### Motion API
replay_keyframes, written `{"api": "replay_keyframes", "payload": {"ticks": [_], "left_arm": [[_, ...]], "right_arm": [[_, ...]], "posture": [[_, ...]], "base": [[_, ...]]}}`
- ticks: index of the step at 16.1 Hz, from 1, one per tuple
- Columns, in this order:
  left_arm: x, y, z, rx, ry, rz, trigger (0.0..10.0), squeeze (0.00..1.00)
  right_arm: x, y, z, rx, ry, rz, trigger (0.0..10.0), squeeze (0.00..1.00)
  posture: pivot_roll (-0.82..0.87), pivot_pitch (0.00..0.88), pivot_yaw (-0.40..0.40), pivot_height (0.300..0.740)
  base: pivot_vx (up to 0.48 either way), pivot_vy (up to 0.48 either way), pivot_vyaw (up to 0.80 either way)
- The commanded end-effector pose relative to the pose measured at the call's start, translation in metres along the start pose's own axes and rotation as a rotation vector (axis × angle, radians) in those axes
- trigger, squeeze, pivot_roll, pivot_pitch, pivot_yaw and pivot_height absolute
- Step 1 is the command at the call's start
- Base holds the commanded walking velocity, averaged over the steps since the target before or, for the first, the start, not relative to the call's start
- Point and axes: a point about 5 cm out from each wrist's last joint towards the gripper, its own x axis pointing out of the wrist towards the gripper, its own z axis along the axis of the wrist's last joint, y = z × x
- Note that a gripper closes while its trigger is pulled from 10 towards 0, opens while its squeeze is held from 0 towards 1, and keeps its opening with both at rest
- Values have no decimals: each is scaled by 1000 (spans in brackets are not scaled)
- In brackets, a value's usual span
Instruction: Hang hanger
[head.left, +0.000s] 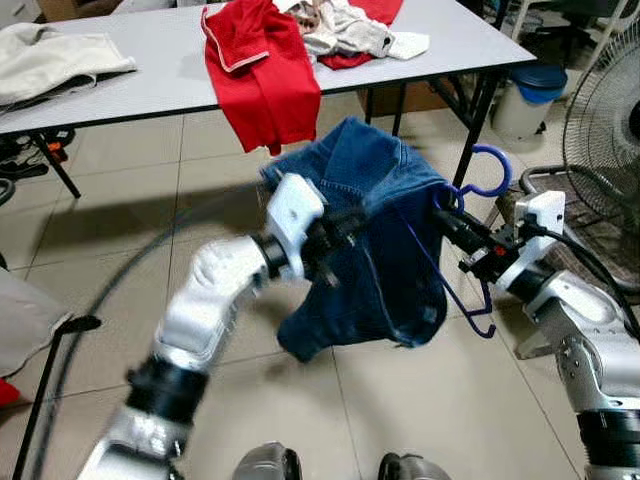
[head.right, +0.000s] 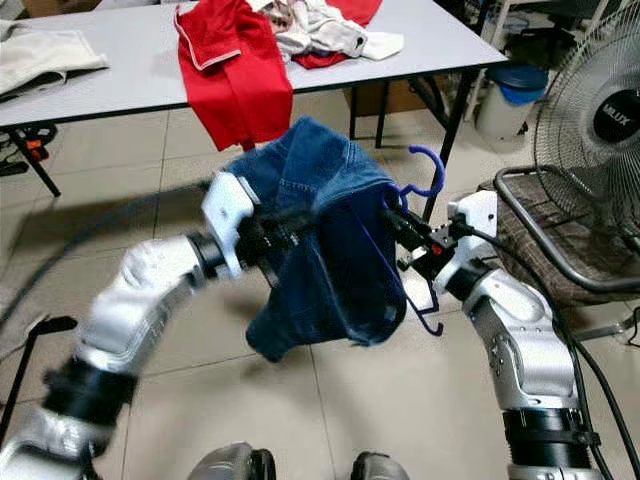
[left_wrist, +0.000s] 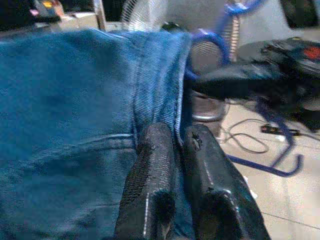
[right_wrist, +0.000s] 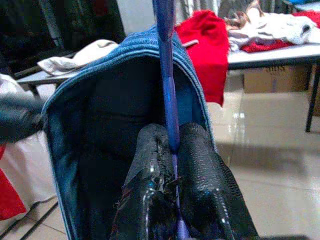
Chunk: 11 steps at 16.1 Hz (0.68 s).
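Left eye view: robot stands on a tiled floor (head.left: 400, 400) in front of a grey table (head.left: 150, 70), both arms raised, with blue denim jeans (head.left: 385, 240) draped over a blue hanger (head.left: 487, 165) held between them.
Hanger position: in the air, well clear of the table's near edge, hook uppermost and just beside the right arm's wrist; not yet on any rail, and no rail can be made out.
Right tool (right_wrist: 172, 150): fingers pressed together on the thin blue hanger wire, which runs up between them into the folded denim.
Left tool (left_wrist: 177, 150): fingers pinching a seamed fold of the jeans, on the side of the garment toward the hook.
Table contents: a red garment (head.left: 262, 70) hangs over the near edge; light-coloured clothes (head.left: 345, 30) lie toward the far right corner.
Surroundings: a standing fan (head.right: 600, 130) is near the right arm.
Risk, slippage: the wire is thin and its grip narrow, so the hanger may twist in the right tool under the denim's weight.
Risk, garment: if the left tool pulls sideways, the jeans may slide off the hanger onto the floor.
Risk, snagging: the hook may catch the fan grille as the arm swings.
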Motion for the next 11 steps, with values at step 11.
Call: {"api": "replay_keyframes", "payload": {"ticks": [11], "left_arm": [[34, -34, -39, -188, 56, 210, 10000, 863]], "right_arm": [[11, 10, 36, 132, -92, -72, 0, 0]], "posture": [[-118, 97, 1, 740]], "base": [[0, 0, 0]]}}
